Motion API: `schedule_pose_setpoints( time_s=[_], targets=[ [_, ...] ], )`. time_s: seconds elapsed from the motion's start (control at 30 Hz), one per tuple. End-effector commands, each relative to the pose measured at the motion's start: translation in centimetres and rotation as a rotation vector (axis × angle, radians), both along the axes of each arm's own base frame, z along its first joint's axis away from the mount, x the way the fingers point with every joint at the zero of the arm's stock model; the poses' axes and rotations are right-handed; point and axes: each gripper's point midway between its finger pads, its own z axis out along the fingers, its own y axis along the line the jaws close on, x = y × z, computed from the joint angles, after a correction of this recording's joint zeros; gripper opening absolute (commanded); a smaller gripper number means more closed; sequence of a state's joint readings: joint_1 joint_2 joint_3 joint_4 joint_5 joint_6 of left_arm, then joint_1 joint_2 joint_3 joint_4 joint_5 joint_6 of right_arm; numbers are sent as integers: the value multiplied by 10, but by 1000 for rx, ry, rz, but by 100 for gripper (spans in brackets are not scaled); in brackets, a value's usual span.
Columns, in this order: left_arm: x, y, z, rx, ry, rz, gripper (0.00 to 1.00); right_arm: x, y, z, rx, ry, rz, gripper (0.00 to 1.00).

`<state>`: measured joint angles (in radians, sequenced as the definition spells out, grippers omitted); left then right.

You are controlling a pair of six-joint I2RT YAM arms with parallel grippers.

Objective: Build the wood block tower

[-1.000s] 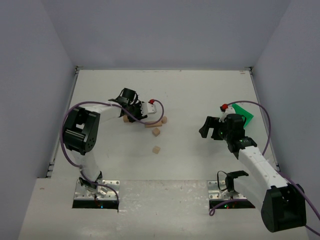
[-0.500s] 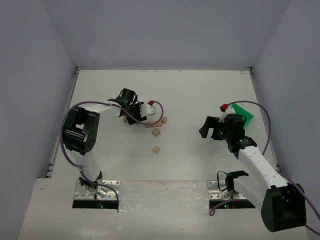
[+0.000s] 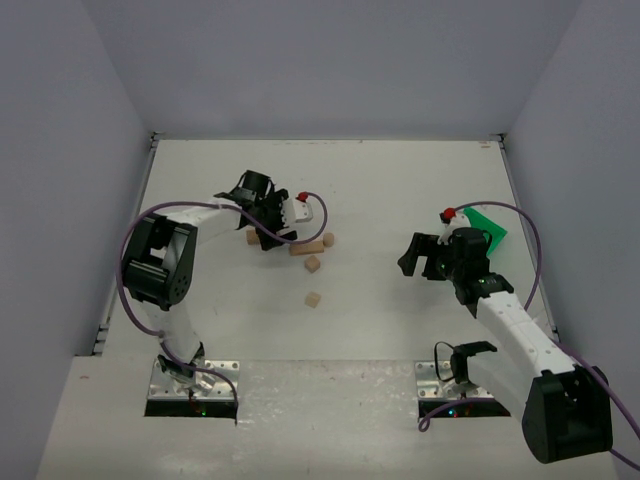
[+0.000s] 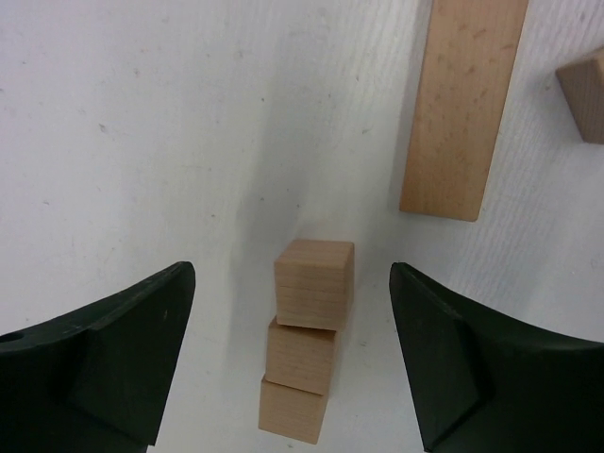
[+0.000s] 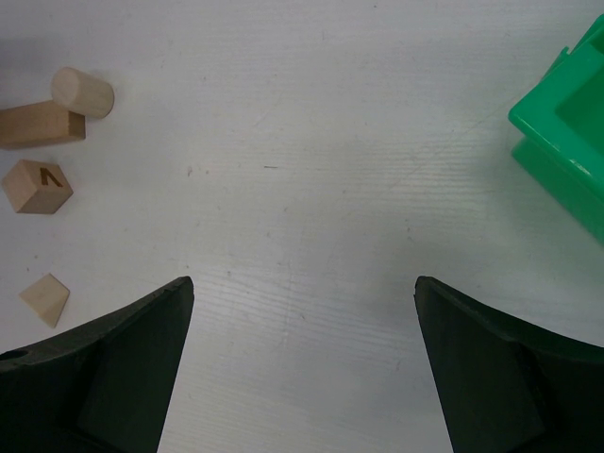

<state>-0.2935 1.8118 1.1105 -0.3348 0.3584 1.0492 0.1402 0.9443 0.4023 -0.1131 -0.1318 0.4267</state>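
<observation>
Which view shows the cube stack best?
Left wrist: the stack sits large inside the open left gripper, three cubes visible, untouched. The top view shows the stack as a small tan speck beside the gripper. The right wrist view misses it.
</observation>
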Motion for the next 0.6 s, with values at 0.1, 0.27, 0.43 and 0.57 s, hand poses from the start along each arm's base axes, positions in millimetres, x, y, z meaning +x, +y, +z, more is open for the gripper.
schedule_pose_setpoints(
  time_s=[0.1, 0.27, 0.43, 0.57],
  targets=[
    [32, -27, 52, -169, -90, 28, 86, 13, 2, 22, 10, -78, 1, 99],
    [44, -30, 49, -174, -102, 66, 100, 13, 1, 21, 8, -75, -4, 99],
    [42, -28, 36, -110, -111, 79, 100, 13, 1, 23, 7, -81, -5, 99],
    [43, -24, 28, -75, -123, 88, 100, 13, 1, 21, 2, -75, -4, 99]
  ],
)
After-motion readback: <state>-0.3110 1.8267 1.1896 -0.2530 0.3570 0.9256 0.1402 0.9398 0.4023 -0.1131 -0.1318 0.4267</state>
